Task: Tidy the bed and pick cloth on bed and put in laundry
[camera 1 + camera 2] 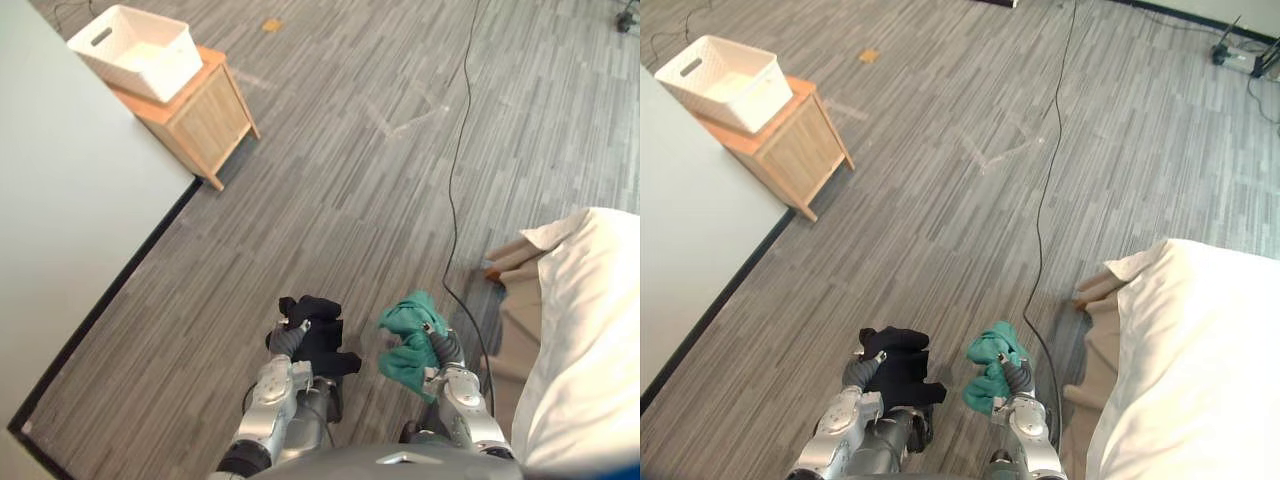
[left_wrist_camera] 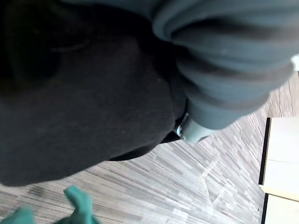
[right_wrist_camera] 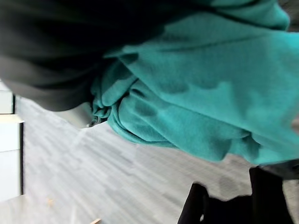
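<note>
Black cloth point(image 1: 322, 335) bunched over left hand point(image 1: 288, 338), teal cloth point(image 1: 408, 340) over right hand point(image 1: 447, 347), both clear of floor. Both grippers closed, holding the cloths. White basket point(image 1: 150, 75) on wooden cabinet point(image 1: 205, 120), far ahead-left. Walk close, keep bundles high, release above rim.

Wooden cabinet point(image 1: 205, 118) beside white wall point(image 1: 60, 220); grey plank floor point(image 1: 350, 160), orange patch point(image 1: 271, 24).
</note>
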